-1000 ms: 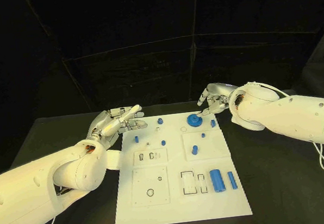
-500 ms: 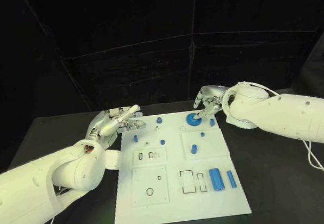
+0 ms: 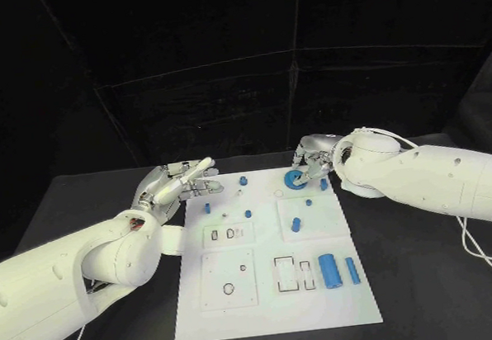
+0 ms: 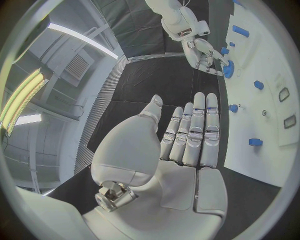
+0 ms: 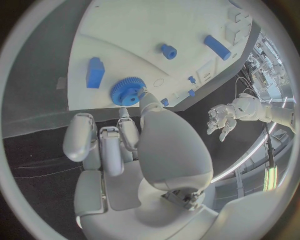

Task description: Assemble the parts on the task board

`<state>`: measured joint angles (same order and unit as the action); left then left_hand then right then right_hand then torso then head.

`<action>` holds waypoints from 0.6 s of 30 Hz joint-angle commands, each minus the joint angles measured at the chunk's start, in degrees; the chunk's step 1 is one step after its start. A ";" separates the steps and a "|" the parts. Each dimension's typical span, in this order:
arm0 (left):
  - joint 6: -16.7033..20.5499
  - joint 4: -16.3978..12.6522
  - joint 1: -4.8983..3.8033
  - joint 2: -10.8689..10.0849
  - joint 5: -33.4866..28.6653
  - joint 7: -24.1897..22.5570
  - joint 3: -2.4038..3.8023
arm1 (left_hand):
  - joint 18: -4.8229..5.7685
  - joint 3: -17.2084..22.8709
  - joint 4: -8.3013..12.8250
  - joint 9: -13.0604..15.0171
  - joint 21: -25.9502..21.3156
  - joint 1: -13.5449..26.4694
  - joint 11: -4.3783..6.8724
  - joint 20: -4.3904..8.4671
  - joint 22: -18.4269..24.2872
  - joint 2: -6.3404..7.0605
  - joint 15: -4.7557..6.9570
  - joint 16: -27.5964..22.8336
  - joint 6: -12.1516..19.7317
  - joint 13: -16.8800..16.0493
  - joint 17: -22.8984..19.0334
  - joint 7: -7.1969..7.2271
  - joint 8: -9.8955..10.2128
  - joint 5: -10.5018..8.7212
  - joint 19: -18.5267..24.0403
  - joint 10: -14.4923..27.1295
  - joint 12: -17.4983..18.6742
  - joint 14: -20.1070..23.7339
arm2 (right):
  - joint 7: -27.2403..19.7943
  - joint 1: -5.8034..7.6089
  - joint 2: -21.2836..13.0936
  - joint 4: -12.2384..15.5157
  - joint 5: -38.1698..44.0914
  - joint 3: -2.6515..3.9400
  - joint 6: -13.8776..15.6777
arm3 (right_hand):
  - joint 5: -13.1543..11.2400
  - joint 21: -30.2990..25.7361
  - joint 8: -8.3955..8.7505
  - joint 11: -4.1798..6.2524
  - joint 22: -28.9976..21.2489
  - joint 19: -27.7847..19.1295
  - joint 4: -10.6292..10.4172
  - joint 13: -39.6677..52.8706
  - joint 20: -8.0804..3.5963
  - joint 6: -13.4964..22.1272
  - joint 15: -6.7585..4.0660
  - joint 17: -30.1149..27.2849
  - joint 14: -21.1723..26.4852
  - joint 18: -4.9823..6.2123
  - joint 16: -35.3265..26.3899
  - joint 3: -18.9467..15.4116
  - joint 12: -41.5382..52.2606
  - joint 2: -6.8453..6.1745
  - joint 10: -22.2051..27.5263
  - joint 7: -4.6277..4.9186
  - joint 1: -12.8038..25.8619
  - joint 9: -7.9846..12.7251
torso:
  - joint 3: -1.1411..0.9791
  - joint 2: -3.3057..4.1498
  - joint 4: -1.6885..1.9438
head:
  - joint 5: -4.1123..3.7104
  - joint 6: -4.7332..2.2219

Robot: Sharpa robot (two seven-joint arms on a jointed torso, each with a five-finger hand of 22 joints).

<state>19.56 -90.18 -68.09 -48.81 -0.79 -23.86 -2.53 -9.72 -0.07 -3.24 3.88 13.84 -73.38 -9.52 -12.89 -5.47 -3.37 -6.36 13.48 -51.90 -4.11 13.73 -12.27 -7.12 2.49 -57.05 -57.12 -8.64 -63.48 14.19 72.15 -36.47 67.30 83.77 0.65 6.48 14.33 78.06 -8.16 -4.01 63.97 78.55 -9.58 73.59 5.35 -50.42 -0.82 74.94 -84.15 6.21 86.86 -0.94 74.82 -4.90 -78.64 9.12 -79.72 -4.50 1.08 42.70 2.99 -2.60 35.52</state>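
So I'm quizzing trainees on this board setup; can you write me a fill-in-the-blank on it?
1. The right robot hand reaches the blue ____ at the task board's far edge.
2. The left robot hand holds ____.
3. The largest blue cylinder lies nearest the board's ____ edge.

Missing words: gear; nothing; near

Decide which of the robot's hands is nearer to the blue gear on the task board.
The right hand. Its fingertip is at the blue gear, by the task board's far edge. The left hand hovers open past the board's opposite side, well away from the gear.
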 commanded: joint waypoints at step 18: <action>-0.81 0.24 -0.03 0.22 0.25 -0.02 0.02 | -0.74 -0.37 0.11 -0.09 -0.30 0.08 0.03 0.11 0.10 -0.42 -0.14 -0.34 0.29 0.06 0.10 0.01 0.20 0.32 -0.35 0.27 0.33 -0.29 | -0.94 -0.17 0.03 -0.17 1.20 0.00 -1.59 | -0.46 0.69 -1.87 0.31 0.83 0.37 1.34 1.90 0.19 -1.84 0.20 9.17 -4.60 -1.28 0.55 0.58 1.93 1.98 -1.23 -0.38 -2.62 -0.43 | -0.05 0.00 -0.10 | 0.39 -0.06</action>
<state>19.47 -89.90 -68.06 -48.67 -0.79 -23.73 -2.55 -9.72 -0.06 -3.24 3.88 13.76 -73.38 -9.52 -12.89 -5.43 -3.37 -6.36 13.48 -51.90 -4.12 13.77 -12.27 -7.12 2.49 -57.06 -57.12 -8.42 -63.48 13.72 72.03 -36.49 67.13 84.55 0.74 5.49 14.09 78.55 -9.80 -3.78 64.74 78.64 -8.44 74.95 5.44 -51.98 -0.82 74.93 -84.15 5.30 87.08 -0.44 76.54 -2.81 -79.45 8.73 -81.78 -4.83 1.01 42.69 2.91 -2.25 35.49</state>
